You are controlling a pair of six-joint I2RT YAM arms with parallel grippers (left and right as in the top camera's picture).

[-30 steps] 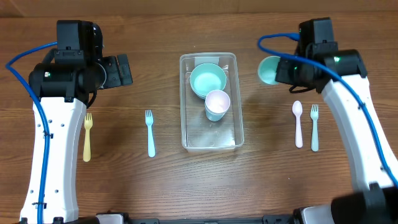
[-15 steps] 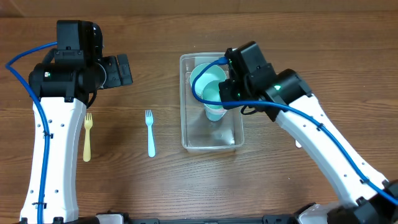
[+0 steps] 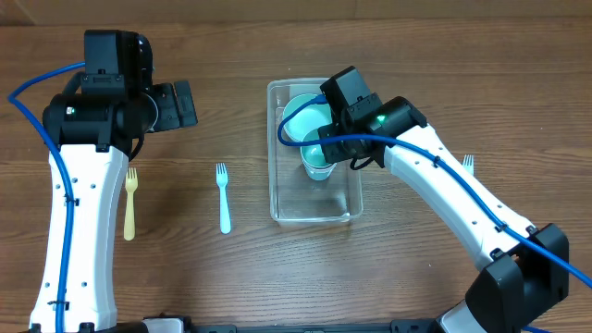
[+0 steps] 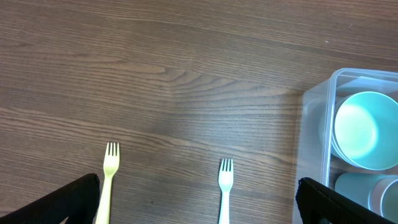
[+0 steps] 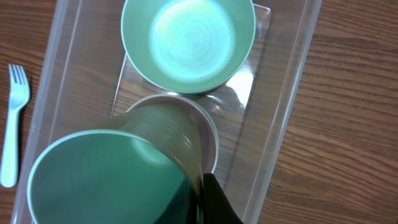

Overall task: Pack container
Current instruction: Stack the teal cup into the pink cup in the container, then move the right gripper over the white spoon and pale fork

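The clear container (image 3: 275, 190) stands mid-table, its wall also showing in the left wrist view (image 4: 314, 143) and the right wrist view (image 5: 289, 93). Inside it lie a teal bowl (image 3: 298, 118) (image 5: 186, 37) and a pale cup (image 5: 210, 134). My right gripper (image 3: 331, 141) (image 5: 205, 199) hangs over the container, shut on the rim of a teal cup (image 3: 319, 157) (image 5: 106, 177). That cup is tilted, with its base inside the pale cup's mouth. My left gripper (image 3: 176, 104) (image 4: 198, 182) is open above bare table, left of the container, holding nothing.
A blue fork (image 3: 223, 196) (image 4: 225, 186) (image 5: 13, 118) and a yellow fork (image 3: 130, 202) (image 4: 108, 180) lie left of the container. A green fork (image 3: 468, 164) peeks out beside the right arm, which crosses the table on the container's right.
My right arm swung left with the teal cup, from beside the container to over it, and the cup now rests in the pale cup. The left arm has not moved.
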